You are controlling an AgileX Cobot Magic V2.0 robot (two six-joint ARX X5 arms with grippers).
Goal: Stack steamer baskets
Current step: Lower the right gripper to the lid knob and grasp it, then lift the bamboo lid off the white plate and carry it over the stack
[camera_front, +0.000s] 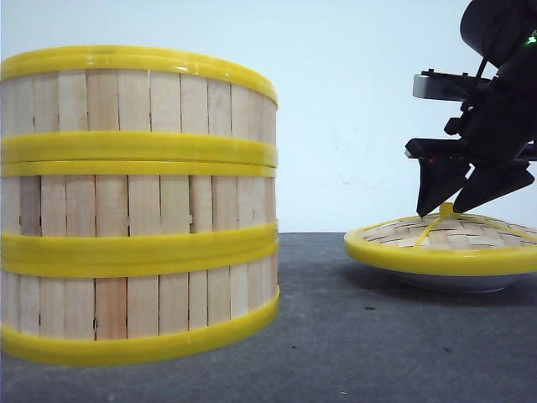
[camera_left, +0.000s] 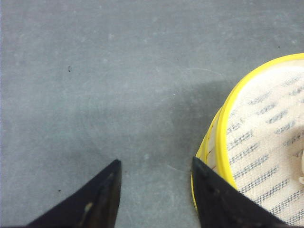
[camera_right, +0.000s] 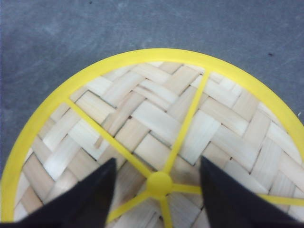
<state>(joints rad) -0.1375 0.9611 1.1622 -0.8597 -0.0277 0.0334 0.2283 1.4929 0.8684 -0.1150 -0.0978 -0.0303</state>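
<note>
Three steamer baskets [camera_front: 138, 206] stacked, near left on table [camera_front: 352, 336]. Your right gripper [camera_front: 457, 195] spread open, fingers straddling knob [camera_right: 159, 184] of woven lid [camera_front: 445, 243], far right. Your left gripper [camera_left: 156, 190] open, empty, just beside stack's top rim.

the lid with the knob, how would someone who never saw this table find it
Start at the tall stack of steamer baskets on the left, then look right across the dark table. The lid lies under the right gripper, low, domed and woven, with a yellow knob.
</note>
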